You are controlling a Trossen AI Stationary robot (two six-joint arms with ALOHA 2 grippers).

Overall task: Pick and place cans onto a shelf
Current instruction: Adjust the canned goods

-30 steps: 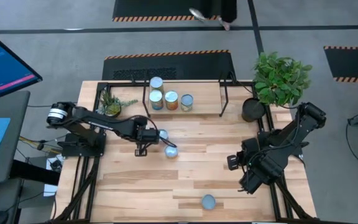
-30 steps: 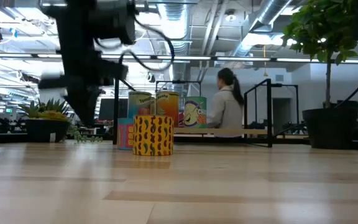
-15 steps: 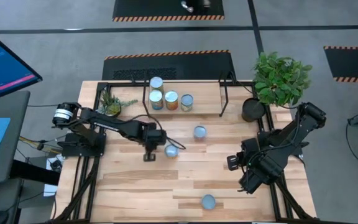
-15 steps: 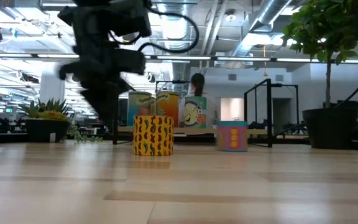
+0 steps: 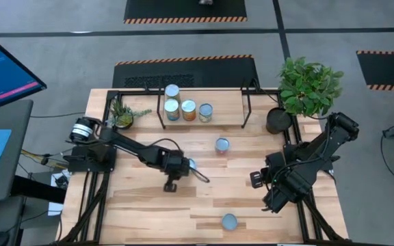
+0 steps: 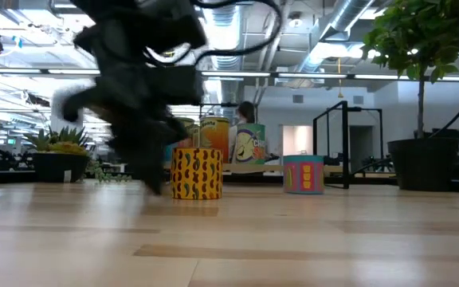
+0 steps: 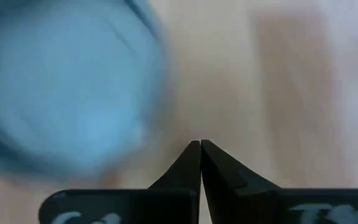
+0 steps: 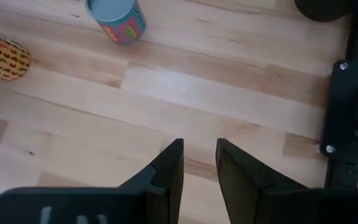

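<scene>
At mid-table, the left gripper [image 5: 183,166] hangs beside a yellow can [image 5: 191,165], fingers pressed together, holding nothing. Four cans [image 5: 187,109] stand on the shelf [image 5: 228,104]. The right gripper [image 8: 199,163] waits at the right edge, fingers apart, empty.

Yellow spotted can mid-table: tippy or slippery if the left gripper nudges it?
The yellow can stands upright, squat and wide-based, so it probably slides on the table rather than tipping. Tipped, its round body would likely roll. Its smooth label may be slippery for the shut left gripper.
</scene>
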